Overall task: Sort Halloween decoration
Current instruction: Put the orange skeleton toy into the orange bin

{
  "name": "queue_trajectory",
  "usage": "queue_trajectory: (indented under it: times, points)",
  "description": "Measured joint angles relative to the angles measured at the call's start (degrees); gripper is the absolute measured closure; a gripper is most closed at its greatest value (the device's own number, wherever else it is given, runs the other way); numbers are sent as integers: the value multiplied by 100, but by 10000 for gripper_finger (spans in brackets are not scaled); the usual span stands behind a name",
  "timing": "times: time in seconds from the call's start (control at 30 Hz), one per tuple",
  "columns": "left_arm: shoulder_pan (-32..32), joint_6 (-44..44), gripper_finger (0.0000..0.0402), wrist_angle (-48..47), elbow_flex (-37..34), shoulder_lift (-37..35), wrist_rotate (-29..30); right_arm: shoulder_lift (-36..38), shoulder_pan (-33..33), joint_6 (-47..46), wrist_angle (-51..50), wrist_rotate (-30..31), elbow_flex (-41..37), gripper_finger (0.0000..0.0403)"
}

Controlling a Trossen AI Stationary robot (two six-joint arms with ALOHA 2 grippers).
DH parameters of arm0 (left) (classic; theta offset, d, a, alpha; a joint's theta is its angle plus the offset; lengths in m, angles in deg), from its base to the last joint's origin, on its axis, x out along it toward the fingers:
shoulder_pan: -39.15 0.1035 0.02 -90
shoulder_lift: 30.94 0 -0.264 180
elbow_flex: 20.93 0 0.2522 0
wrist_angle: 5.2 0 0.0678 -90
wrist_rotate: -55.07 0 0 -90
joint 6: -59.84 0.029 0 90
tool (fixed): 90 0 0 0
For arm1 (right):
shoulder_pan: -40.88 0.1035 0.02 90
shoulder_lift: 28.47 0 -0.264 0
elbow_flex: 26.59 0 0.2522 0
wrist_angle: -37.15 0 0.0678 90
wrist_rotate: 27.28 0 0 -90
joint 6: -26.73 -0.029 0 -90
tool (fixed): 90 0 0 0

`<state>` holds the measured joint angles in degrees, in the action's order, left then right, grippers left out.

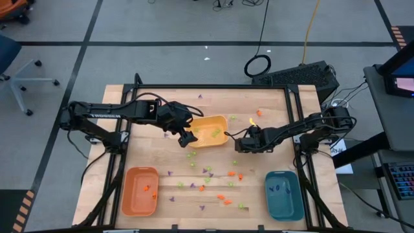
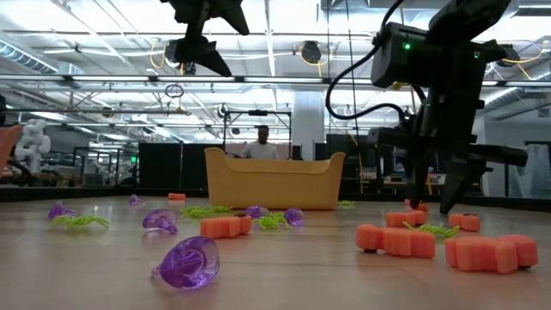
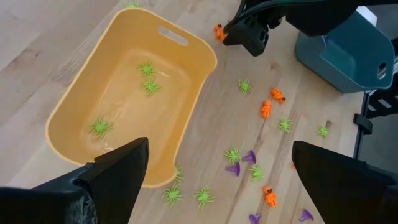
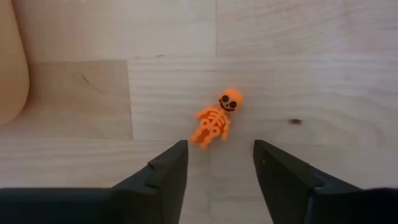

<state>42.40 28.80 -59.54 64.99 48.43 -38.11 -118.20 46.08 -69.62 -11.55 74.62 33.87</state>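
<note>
Beside the yellow plastic tray (image 1: 208,131), we see our right gripper (image 4: 216,163), fingers spread, around a small orange skeleton figure (image 4: 214,121); our left gripper (image 3: 217,171) hovers wide open.

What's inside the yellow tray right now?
The yellow tray holds three light green spiders, seen from the left wrist. Its near corner is covered by the left gripper's fingers, so anything lying there cannot be seen.

Orange skeleton (image 4: 214,121), black eyes; yellow tray (image 3: 74,106), green spiders (image 3: 149,78).
</note>
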Motion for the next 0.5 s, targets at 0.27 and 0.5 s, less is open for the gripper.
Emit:
queue_trajectory:
  times: [0.27, 0.5]
  points:
    - [0, 7, 2, 0, 0, 0, -2, 0, 0, 101, -320, -12, 0, 294]
    - [0, 2, 2, 0, 0, 0, -2, 11, -5, 434, -602, -249, 0, 319]
